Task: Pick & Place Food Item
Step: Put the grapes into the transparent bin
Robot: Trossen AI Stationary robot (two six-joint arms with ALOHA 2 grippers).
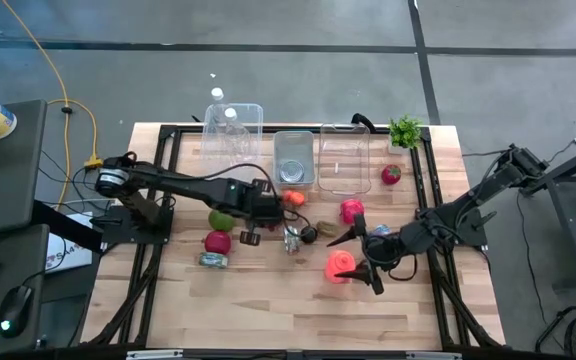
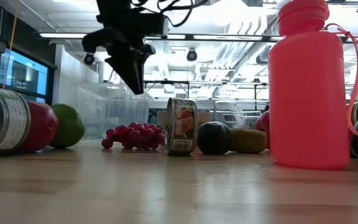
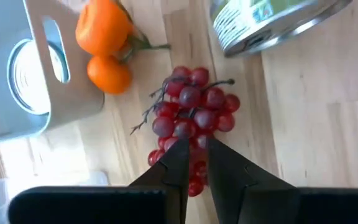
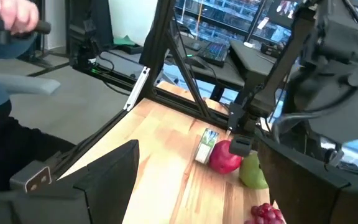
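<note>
A bunch of red grapes [image 3: 191,112] lies on the table [image 1: 268,300] between two orange fruits [image 3: 107,53] and a small can on its side. My left gripper [image 3: 197,155] points straight down over the grapes [image 2: 132,135], tips well above them [image 2: 134,87], with only a narrow slit between its fingers. My right gripper [image 1: 355,266] is open wide at the table's right, beside an upright pink bottle [image 1: 339,265]. Its wrist view looks across the table with the fingers spread [image 4: 197,180].
A red apple [image 1: 218,242], a lime [image 1: 221,220] and a lying can [image 1: 213,260] sit left of the grapes. A dark plum [image 2: 214,138] and a kiwi [image 2: 248,140] lie beside the small can. Three clear bins [image 1: 294,160] line the far edge. The near half is bare wood.
</note>
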